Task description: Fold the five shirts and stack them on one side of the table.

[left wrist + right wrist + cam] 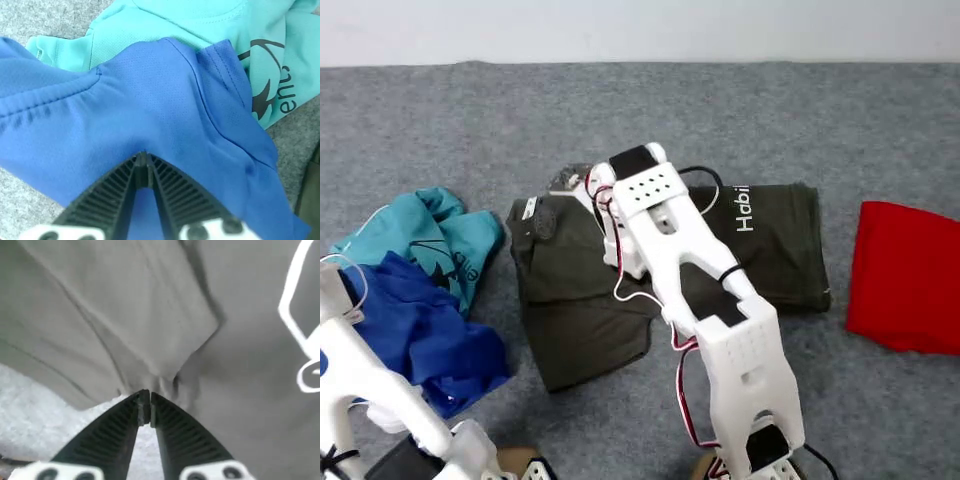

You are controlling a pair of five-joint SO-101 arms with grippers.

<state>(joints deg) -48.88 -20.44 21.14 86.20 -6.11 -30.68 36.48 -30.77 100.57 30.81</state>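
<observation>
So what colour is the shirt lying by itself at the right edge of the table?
The shirt is plain red; the high view shows it best.

Matt, fine-mesh blue shirt (150, 100) at the ribbed black plastic left hand (144, 159), smoother teal shirt (210, 25) beyond it. Soft matt olive shirt (150, 315) at the right hand (145, 399), over rough grey felt counter (770, 110).

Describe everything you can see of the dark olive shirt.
The dark olive shirt lies spread mid-table on the grey felt cover, soft knit cloth, partly folded over itself and wrinkled, with white lettering near one end and a white tag at the other. The right claw is shut on its edge, where the cloth puckers.
</observation>
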